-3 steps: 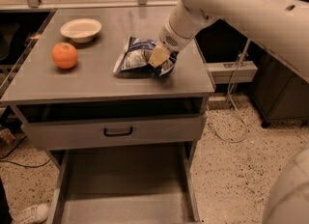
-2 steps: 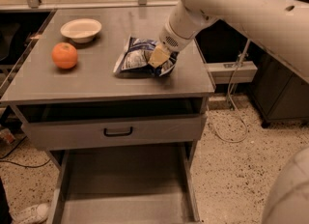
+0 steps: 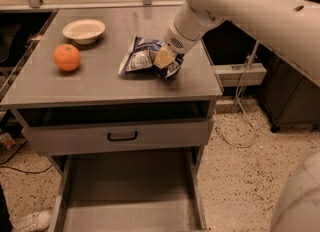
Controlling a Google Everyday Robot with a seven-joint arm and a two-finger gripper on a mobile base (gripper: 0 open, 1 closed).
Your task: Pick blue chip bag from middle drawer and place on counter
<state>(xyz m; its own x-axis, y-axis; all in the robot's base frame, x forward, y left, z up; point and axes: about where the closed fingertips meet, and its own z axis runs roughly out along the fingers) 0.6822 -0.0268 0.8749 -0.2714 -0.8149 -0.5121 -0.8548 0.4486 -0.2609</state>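
Observation:
The blue chip bag (image 3: 141,58) lies on the counter (image 3: 100,83) right of the middle, crinkled with pale printing. My gripper (image 3: 165,59) reaches down from the upper right on the white arm and sits at the bag's right end, its tan fingers pressed into the foil. The middle drawer (image 3: 127,186) is pulled out below the counter, and its flat grey floor shows nothing on it.
An orange (image 3: 67,57) sits at the counter's left. A white bowl (image 3: 84,30) stands behind it. A shut drawer front with a black handle (image 3: 122,136) is above the open tray. A white shoe (image 3: 31,221) and cables lie on the speckled floor.

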